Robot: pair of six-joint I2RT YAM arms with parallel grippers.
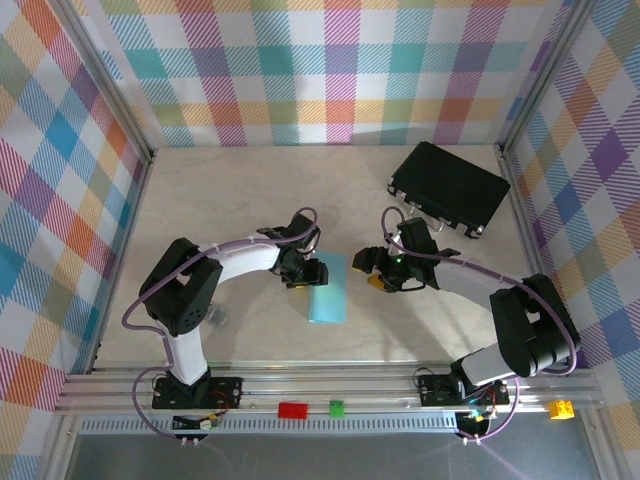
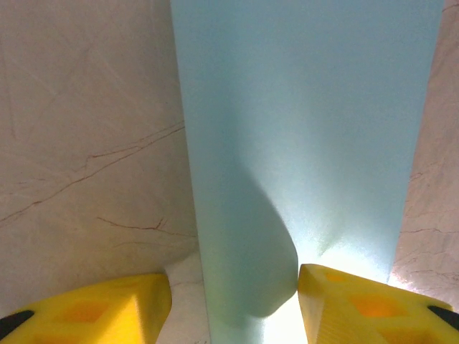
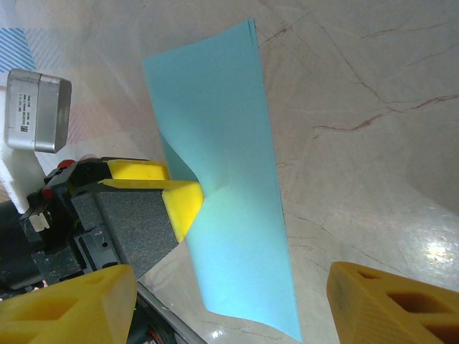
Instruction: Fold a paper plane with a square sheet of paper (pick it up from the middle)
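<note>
In the overhead view, a light-blue paper (image 1: pixel 328 290), a tall rectangle in outline, is lying at the centre of the table (image 1: pixel 230 190), with a black case (image 1: pixel 450 188) resting at upper right. The left gripper (image 1: pixel 305 272) is being held at the paper's upper left edge, its jaws about half open and straddling that edge, which is being buckled upward between the yellow fingers (image 2: pixel 107 308) without being clamped. The right gripper (image 1: pixel 372 268) is being held just right of the paper, its jaws wide apart and gripping nothing.

The sheet of paper (image 1: pixel 328 295) looks matt and smooth, the veined table (image 1: pixel 250 200) glossy.
</note>
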